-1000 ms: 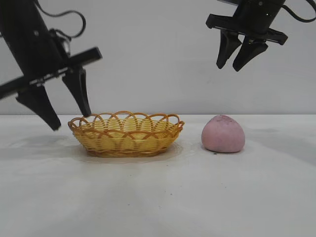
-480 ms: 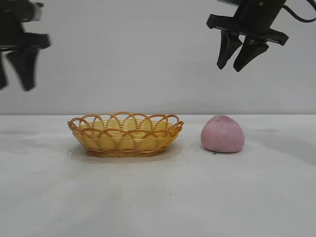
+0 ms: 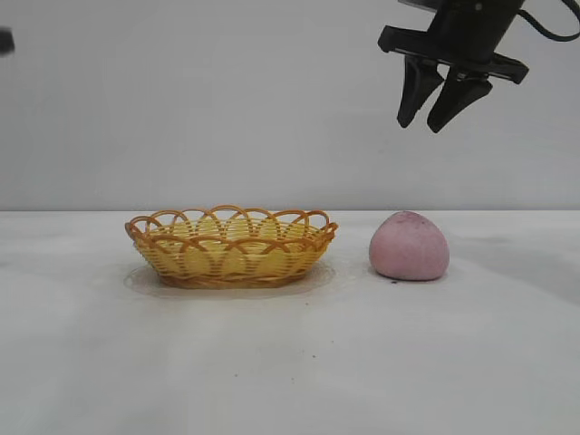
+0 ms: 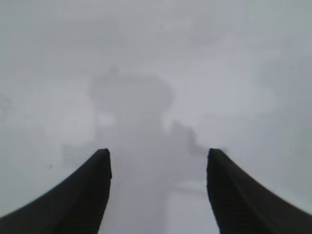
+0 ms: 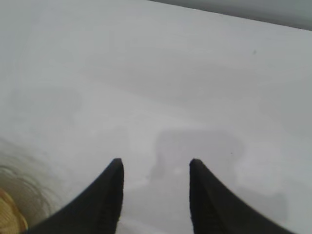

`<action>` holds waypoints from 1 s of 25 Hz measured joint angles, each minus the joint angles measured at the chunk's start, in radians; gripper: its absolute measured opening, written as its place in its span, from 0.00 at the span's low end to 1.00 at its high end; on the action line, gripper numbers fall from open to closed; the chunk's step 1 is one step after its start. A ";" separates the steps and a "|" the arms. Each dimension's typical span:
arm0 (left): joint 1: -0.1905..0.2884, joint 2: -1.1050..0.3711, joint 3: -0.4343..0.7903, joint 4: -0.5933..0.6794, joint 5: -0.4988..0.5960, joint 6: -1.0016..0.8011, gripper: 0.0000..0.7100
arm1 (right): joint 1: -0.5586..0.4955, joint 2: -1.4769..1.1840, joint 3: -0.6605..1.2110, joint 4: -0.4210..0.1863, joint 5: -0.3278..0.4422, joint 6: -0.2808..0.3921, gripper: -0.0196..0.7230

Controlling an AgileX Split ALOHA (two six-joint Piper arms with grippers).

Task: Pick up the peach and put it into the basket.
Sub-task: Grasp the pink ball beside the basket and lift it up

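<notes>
The dull pink peach point(image 3: 409, 246) rests on the white table point(image 3: 290, 362), just right of the yellow-orange wicker basket point(image 3: 231, 246), which holds nothing. My right gripper point(image 3: 420, 127) hangs high above the peach, open and empty; in its wrist view the right gripper point(image 5: 155, 161) looks down on bare table, with a bit of the basket point(image 5: 9, 214) at the corner. Only a dark sliver of the left arm point(image 3: 4, 41) shows at the exterior view's upper left edge. In the left wrist view my left gripper point(image 4: 159, 152) stands open over bare table.
A plain grey wall point(image 3: 227, 100) stands behind the table. White tabletop stretches in front of the basket and the peach and to both sides.
The left arm has lifted away from beside the basket and swung out to the left, almost out of the exterior view. The right arm, the peach and the basket have stayed put.
</notes>
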 joint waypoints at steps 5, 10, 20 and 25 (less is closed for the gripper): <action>0.000 -0.286 0.219 -0.007 0.107 0.000 0.54 | 0.000 0.000 0.000 0.004 0.002 0.000 0.38; 0.000 -0.531 0.410 -0.019 0.203 0.000 0.54 | 0.006 0.000 0.000 0.009 0.006 -0.008 0.38; 0.000 -0.933 0.634 -0.027 0.316 0.000 0.54 | 0.010 0.000 0.000 0.020 0.018 -0.026 0.38; 0.000 -1.136 0.638 -0.027 0.329 0.000 0.54 | 0.010 0.000 0.000 0.020 0.052 -0.026 0.38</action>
